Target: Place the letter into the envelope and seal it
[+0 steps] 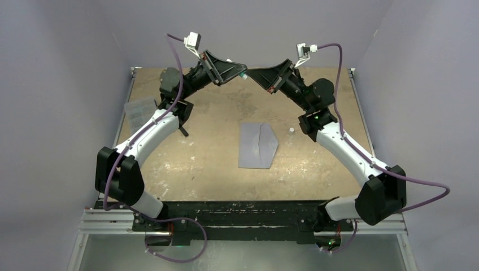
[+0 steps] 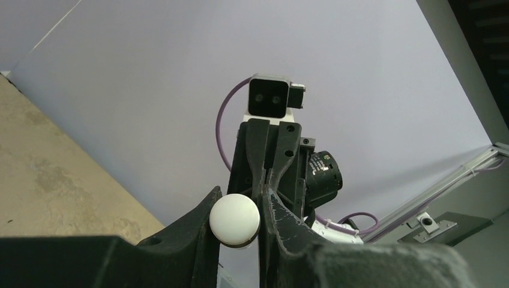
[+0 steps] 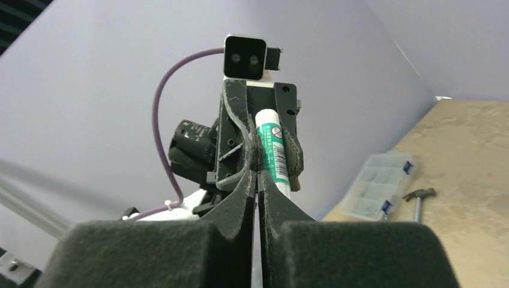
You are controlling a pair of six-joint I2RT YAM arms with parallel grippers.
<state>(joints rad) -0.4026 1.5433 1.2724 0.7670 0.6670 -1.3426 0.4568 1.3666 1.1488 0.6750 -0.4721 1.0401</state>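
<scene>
Since both arm bases are bolted at the near edge, the paper is laid out on the worktop [image 1: 186, 164] just ahead of them. The envelope [image 1: 251, 148] lies flat near the centre with its triangular flap pointing right. The flap appears to be open, which would expose it for sealing. The letter is not visible in any view. It is judged to be inside the envelope already, though this cannot be confirmed.

Just right of the flap stands a small white cylinder [image 1: 291, 131], possibly a cap. A clear ribbed box [image 1: 140, 111] sits at the left edge, well apart from the envelope.

Farther back, both arms are raised above the worktop and meet tip to tip.
- The left fingers [image 2: 287, 231] pinch a glue stick [image 3: 273, 150] lengthwise, its round white end facing the left wrist camera.
- The right fingers [image 3: 271, 201] are pressed together with nothing seen between them, touching or just beside the stick's other end.

The probable purpose is to ready the stick in mid-air before the flap is glued.
</scene>
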